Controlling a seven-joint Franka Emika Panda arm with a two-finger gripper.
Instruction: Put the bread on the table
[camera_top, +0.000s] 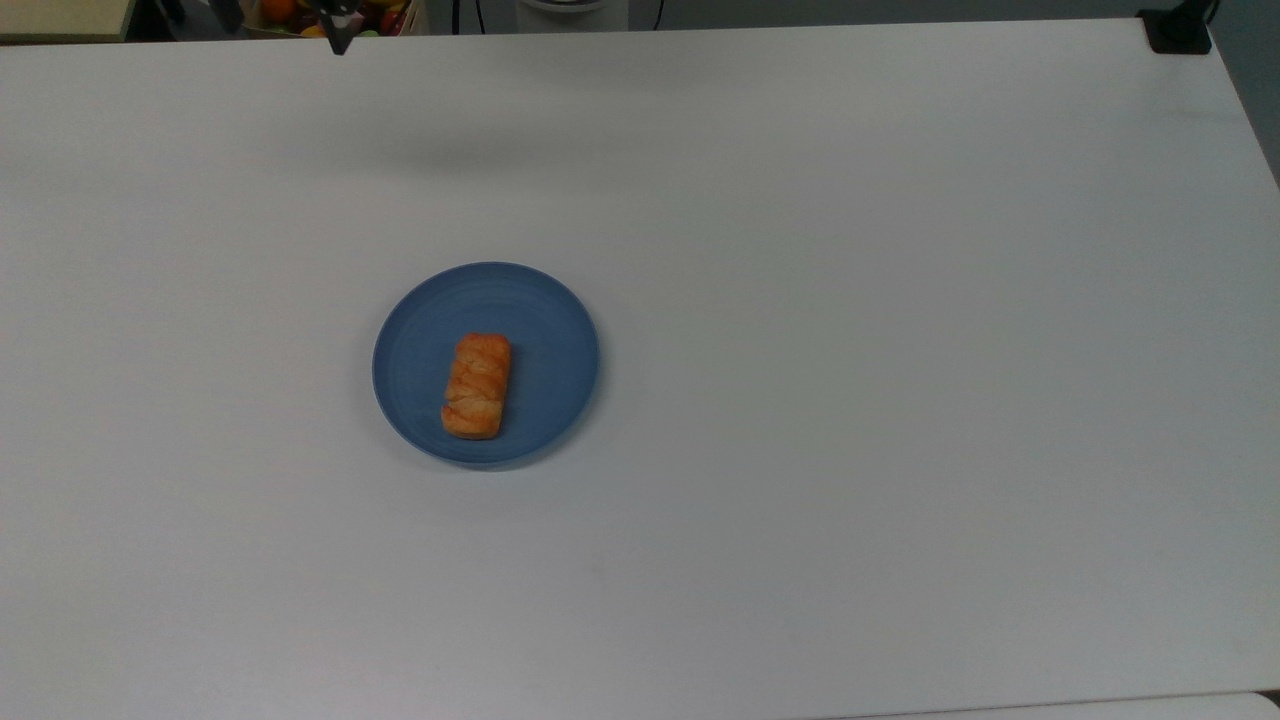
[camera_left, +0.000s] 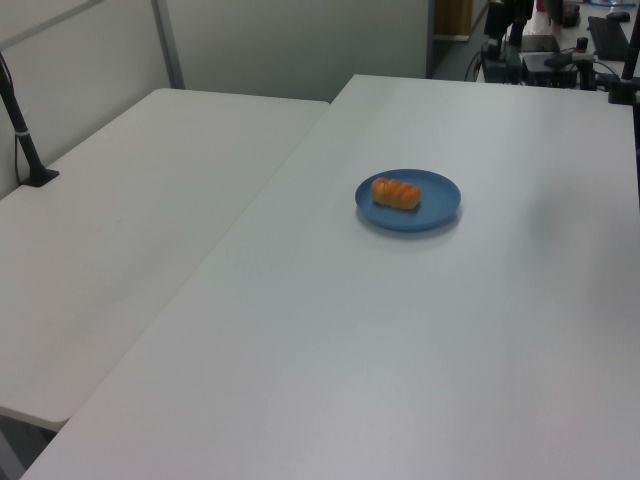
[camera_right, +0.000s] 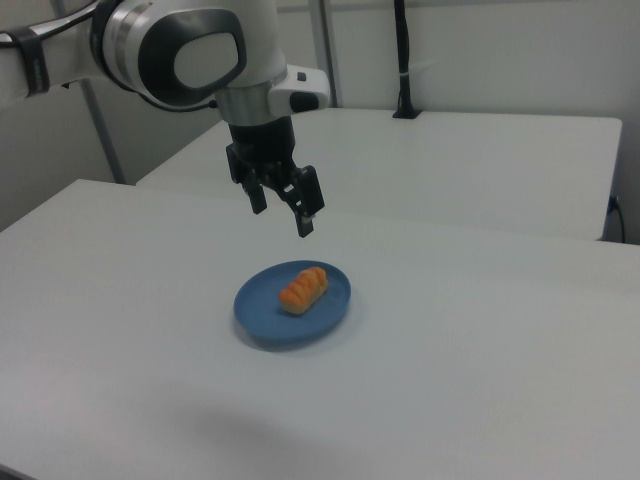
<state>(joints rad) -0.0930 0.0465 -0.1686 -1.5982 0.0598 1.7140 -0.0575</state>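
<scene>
While the hand hangs open and empty above, the braided, glazed bread lies in the round blue plate on the smooth white tabletop.

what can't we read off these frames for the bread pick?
- Gripper, top view: cut off by the upper edge; one dark fingertip pokes in.
- Bread underside, where it meets the blue plate: hidden by the loaf itself.
- Gripper height above the table: no view settles it.
- Clutter behind the table's far edge, left view: too small to identify.
</scene>
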